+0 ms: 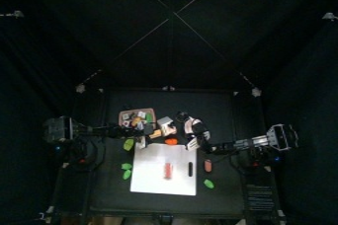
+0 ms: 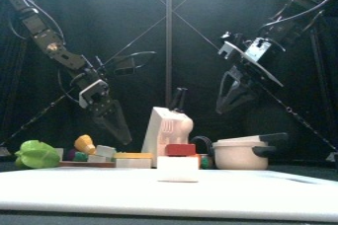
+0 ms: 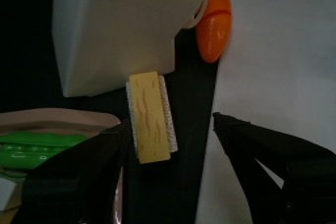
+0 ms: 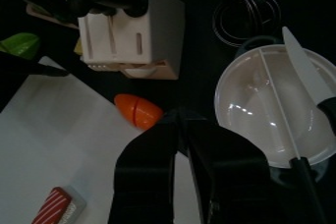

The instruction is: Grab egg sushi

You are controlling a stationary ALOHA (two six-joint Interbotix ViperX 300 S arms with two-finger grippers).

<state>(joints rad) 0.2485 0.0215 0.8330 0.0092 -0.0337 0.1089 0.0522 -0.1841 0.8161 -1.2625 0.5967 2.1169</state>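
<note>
On the black table (image 3: 197, 120), egg sushi (image 3: 152, 116) lies beside a white block (image 3: 112, 27).

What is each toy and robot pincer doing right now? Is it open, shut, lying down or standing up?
Left pincer: open, around nothing, close to the egg sushi.
Yellow egg sushi block: lying flat, not gripped.
Right pincer: looks shut, empty, above the table.
White knife block: upright, black handles sticking out.
White pot: uncovered, with a white knife lying across its rim.
Orange carrot piece: lying at the white board's edge.
</note>
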